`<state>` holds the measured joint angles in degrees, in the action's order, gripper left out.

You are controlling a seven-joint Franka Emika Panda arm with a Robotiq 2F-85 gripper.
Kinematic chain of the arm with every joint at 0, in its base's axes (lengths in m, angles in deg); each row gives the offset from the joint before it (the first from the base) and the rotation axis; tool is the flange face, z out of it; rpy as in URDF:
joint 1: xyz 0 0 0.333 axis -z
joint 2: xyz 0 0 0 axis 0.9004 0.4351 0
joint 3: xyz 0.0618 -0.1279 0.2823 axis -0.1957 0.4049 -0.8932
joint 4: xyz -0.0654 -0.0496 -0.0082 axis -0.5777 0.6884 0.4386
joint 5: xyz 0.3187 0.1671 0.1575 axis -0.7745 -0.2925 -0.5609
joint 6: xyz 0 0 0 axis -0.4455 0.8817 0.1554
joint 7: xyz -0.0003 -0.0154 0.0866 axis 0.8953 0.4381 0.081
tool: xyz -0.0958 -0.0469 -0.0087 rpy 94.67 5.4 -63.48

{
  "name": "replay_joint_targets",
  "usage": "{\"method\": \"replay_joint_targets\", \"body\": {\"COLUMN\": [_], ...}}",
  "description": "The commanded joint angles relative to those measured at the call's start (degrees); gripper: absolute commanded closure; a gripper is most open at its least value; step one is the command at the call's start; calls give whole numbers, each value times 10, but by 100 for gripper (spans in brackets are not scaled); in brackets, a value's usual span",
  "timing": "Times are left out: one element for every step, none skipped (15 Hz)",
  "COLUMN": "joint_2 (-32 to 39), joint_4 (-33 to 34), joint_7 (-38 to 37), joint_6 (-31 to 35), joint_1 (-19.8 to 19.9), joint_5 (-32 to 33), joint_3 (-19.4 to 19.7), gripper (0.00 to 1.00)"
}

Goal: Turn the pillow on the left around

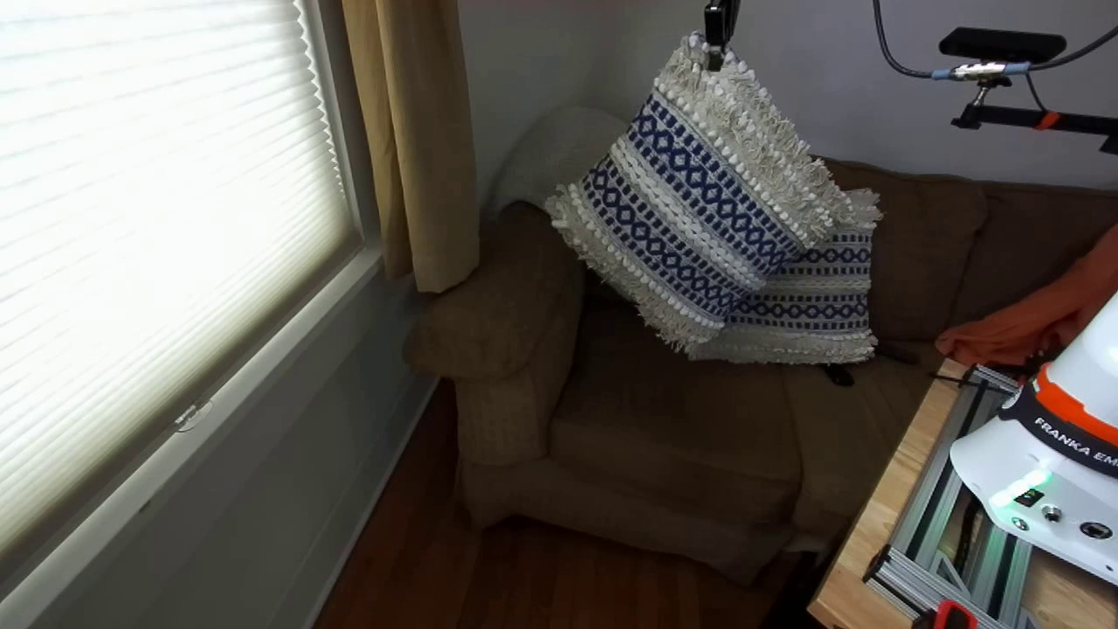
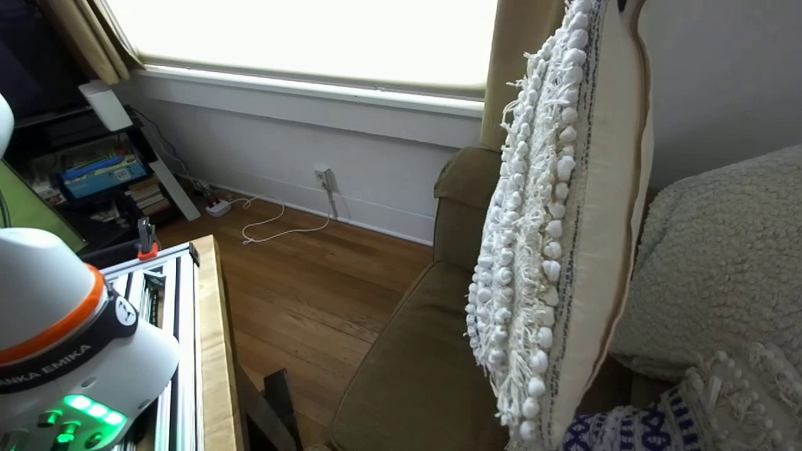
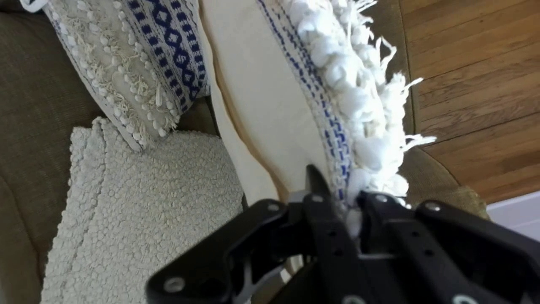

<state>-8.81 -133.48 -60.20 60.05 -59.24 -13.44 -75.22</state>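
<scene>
The pillow (image 1: 677,205) hangs tilted by its top corner above the sofa in an exterior view, its navy-and-white banded face showing. Another exterior view shows the pillow (image 2: 601,207) edge-on, with tassels on one side and plain cream on the other. In the wrist view the pillow (image 3: 274,93) runs up from the jaws, part cream, part tasselled. My gripper (image 1: 716,54) is shut on its corner; in the wrist view the gripper's fingers (image 3: 342,196) pinch the woven edge. The smaller patterned pillow (image 1: 821,293) rests on the sofa behind it and also shows in the wrist view (image 3: 139,63).
The brown sofa (image 1: 672,428) has an arm (image 1: 493,306) beside the window wall and curtain (image 1: 428,140). A cream fleece (image 2: 720,263) covers its back corner. An orange cloth (image 1: 1022,319) lies farther along. The robot base stands on a wooden table (image 1: 882,507).
</scene>
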Motion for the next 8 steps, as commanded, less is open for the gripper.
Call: {"method": "replay_joint_targets", "body": {"joint_2": [-24, -20, -15, -11, -6, 1, 13, 23], "joint_4": [-12, -8, -5, -4, -2, 0, 8, 14], "joint_7": [92, 105, 118, 130, 139, 147, 152, 160], "joint_6": [-8, -10, -12, -12, -10, -12, -26, -32], "joint_1": [15, 16, 15, 15, 15, 14, 13, 13], "joint_5": [0, -2, -3, -5, -8, -11, -12, -14], "joint_3": [-8, -9, -9, -10, -11, -12, -13, -15], "gripper": [96, 96, 96, 96, 96, 96, 96, 96]}}
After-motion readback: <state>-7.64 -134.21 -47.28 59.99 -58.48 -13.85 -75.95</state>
